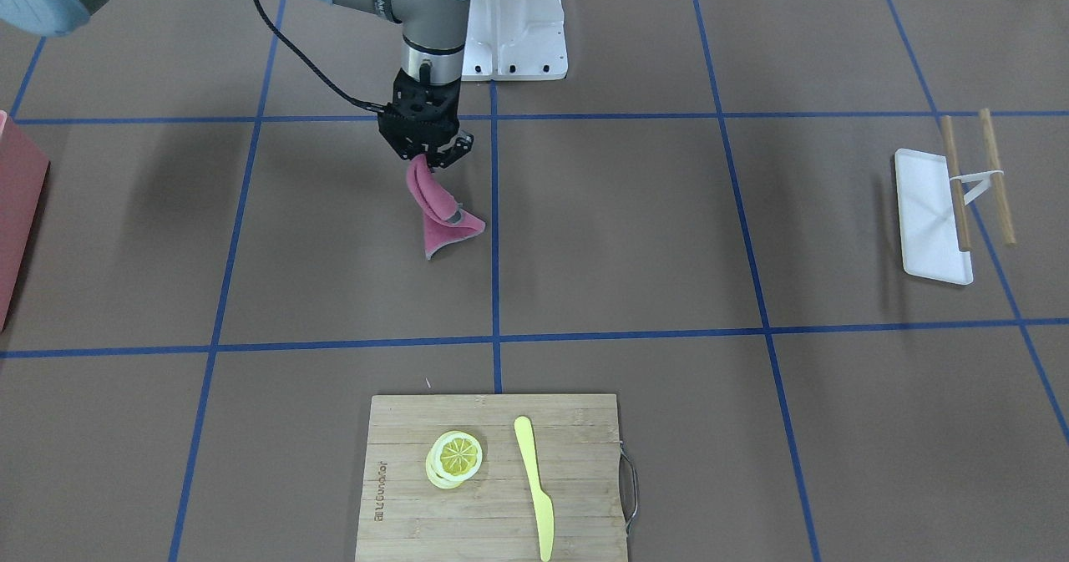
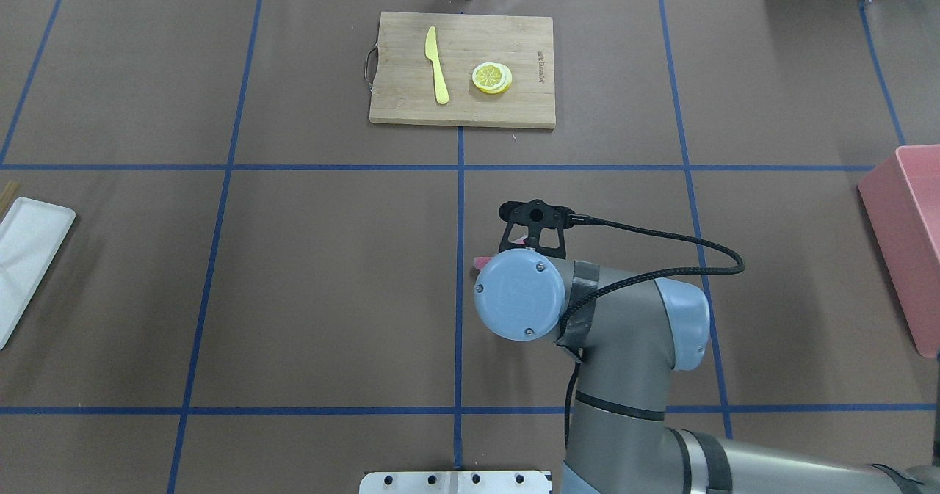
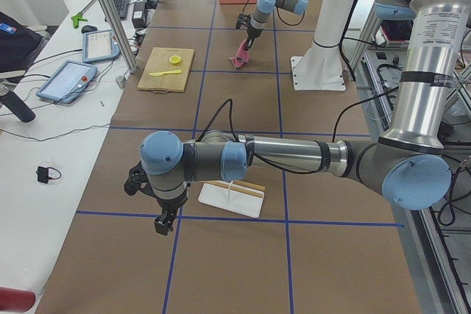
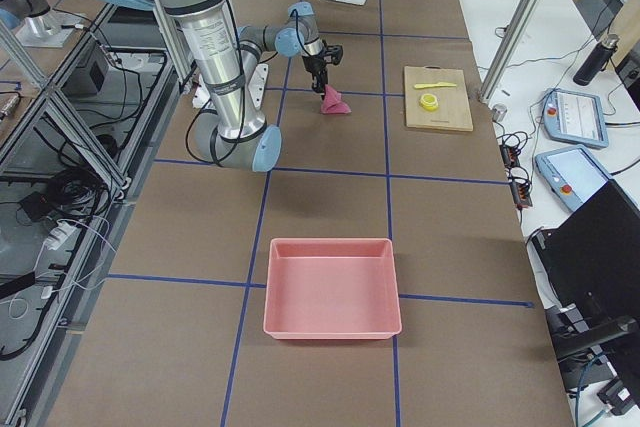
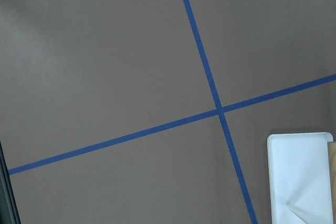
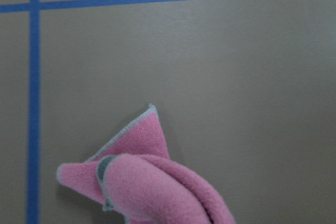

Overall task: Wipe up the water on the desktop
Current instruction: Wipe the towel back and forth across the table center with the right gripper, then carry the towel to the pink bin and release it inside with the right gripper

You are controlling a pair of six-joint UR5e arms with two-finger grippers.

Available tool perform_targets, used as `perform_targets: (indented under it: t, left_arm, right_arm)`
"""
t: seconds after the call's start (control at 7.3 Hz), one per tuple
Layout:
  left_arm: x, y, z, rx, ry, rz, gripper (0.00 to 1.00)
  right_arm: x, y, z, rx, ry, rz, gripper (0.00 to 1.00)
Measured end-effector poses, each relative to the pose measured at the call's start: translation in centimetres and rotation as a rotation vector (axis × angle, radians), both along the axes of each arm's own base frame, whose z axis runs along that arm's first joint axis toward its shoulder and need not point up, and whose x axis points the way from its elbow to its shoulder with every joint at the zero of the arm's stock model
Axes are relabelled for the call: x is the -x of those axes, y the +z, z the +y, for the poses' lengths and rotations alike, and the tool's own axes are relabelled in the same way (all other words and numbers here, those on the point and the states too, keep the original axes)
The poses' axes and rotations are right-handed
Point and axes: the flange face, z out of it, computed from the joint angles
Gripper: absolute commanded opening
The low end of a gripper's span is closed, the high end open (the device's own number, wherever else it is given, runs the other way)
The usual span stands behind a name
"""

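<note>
My right gripper (image 1: 430,159) is shut on the top of a pink cloth (image 1: 438,211). The cloth hangs down, and its lower corner rests on the brown desktop (image 1: 626,236) just beside a blue tape line. The right wrist view shows the cloth (image 6: 157,187) bunched at the bottom, over bare desktop (image 6: 236,77). I can make out no water in any view. My left gripper (image 3: 163,224) hangs over the desktop near a white tray (image 3: 231,200); I cannot tell if it is open or shut.
A bamboo cutting board (image 1: 493,478) with lemon slices (image 1: 455,458) and a yellow knife (image 1: 534,487) lies at the operators' edge. A pink bin (image 2: 907,237) stands far on my right. The white tray (image 1: 931,215) carries wooden sticks (image 1: 956,186).
</note>
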Motion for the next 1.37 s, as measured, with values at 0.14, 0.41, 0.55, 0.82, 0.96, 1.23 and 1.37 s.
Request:
perform_targets:
  t: [0.14, 0.41, 0.55, 0.82, 0.96, 1.23, 1.37]
  left_arm:
    - [0.0, 0.0, 0.0, 0.000, 0.001, 0.000, 0.99]
    - [-0.1, 0.0, 0.0, 0.001, 0.001, 0.000, 0.99]
    - [-0.1, 0.0, 0.0, 0.001, 0.001, 0.000, 0.99]
    - [-0.1, 0.0, 0.0, 0.001, 0.002, 0.000, 0.99]
    - [-0.1, 0.0, 0.0, 0.001, 0.002, 0.000, 0.99]
    - [-0.1, 0.1, 0.0, 0.001, 0.002, 0.000, 0.99]
    - [-0.2, 0.1, 0.0, 0.002, 0.003, 0.000, 0.99]
  right_arm:
    - [-3.0, 2.2, -0.2, -0.002, -0.044, 0.104, 0.00]
    - [-7.6, 6.3, -1.2, 0.021, -0.119, 0.303, 0.00]
    - [-9.2, 7.4, -1.9, 0.031, -0.137, 0.352, 0.00]
    - [-12.3, 5.5, -3.5, 0.013, -0.138, 0.323, 0.00]
    - [-15.0, 3.1, -4.4, -0.001, -0.126, 0.257, 0.00]
    - [-21.8, -1.1, -7.1, -0.024, -0.116, 0.127, 0.00]
    - [-26.2, -2.0, -9.0, -0.035, -0.140, 0.086, 0.00]
